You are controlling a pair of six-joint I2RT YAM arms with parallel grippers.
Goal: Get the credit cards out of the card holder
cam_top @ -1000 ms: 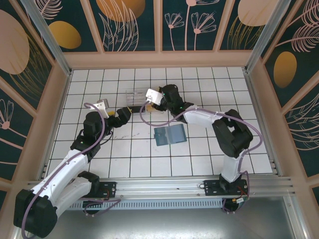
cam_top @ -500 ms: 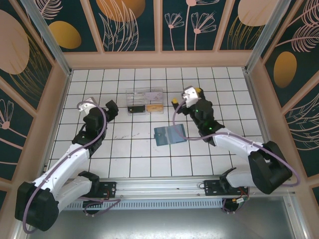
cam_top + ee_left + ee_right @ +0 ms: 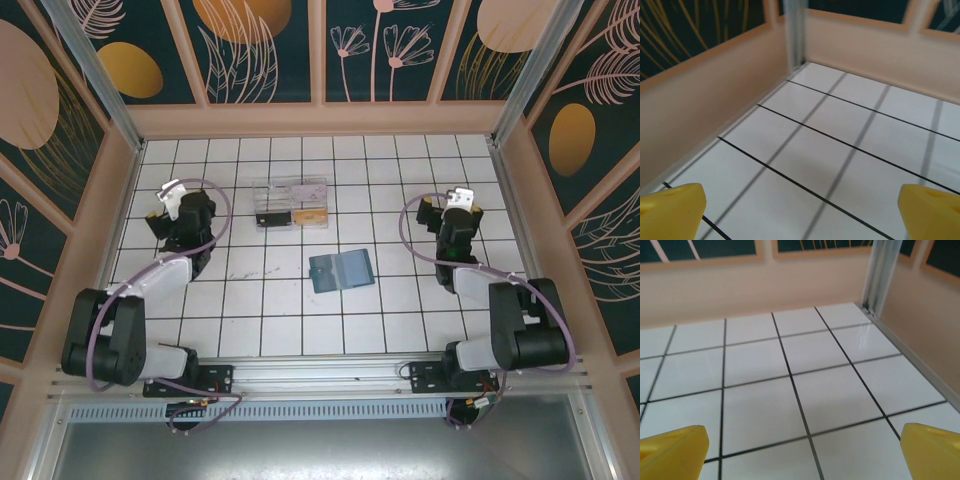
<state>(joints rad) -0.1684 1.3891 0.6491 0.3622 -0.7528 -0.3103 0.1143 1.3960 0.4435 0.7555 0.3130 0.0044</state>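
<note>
The card holder (image 3: 341, 271) lay open mid-table, near the clear box (image 3: 291, 203). The left gripper (image 3: 800, 210) and right gripper (image 3: 800, 450) stood wide open and empty, well apart from it. The task looked done, needing only a pocket check.

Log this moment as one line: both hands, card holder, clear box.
left hand: open, empty, left side | right hand: open, empty, right side | card holder: open flat, mid-table, untouched | clear box: beyond it

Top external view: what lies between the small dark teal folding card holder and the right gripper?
Nothing; in the top external view, the white tiled table between card holder and right gripper is bare.
</note>
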